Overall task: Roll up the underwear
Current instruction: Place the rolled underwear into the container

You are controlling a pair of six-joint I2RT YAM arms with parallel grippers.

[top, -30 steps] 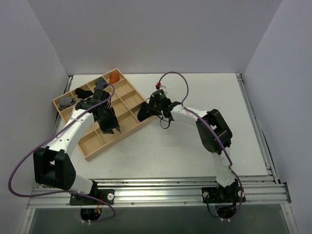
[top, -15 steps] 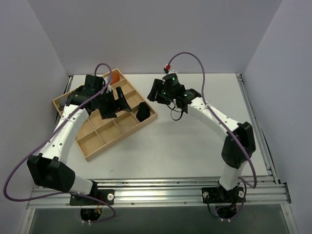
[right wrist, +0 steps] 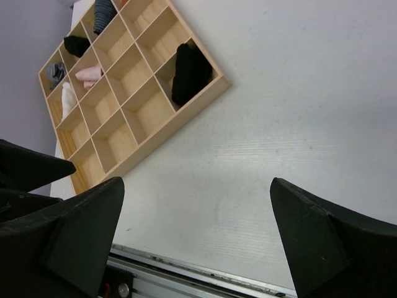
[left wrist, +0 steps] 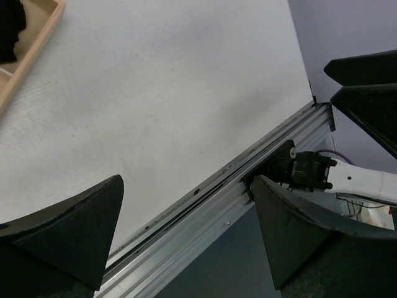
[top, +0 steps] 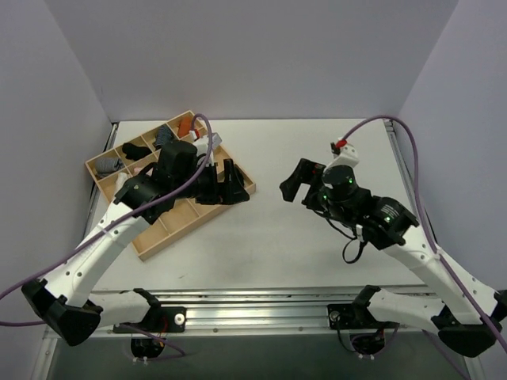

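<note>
Black underwear [right wrist: 189, 73]: bunched in one corner compartment of the wooden tray [right wrist: 162, 126], at the corner that juts toward the middle of the tabletop [right wrist: 298, 93]. The fabric fills that compartment, and neither arm touches it.
Left fingers [left wrist: 74, 230]: spread wide with nothing between them. In the overhead view they hang at the tray's right-hand corner and cover the garment there. Their own camera looks across bare tabletop to the metal rail [left wrist: 211, 198] at the near edge, with a strip of tray and dark fabric in its upper left corner.
Right fingers [right wrist: 68, 230]: spread wide and holding nothing. They are above bare tabletop to the right of the tray, well apart from it, and their camera faces back toward it.
Rest of the tray: a small black bundle [right wrist: 77, 45], a grey bundle [right wrist: 57, 71] and a pink bundle [right wrist: 90, 74] lie in compartments toward the far left side. An orange bundle [top: 184, 125] sits at the far corner. Several compartments on the near side show only bare wood.
</note>
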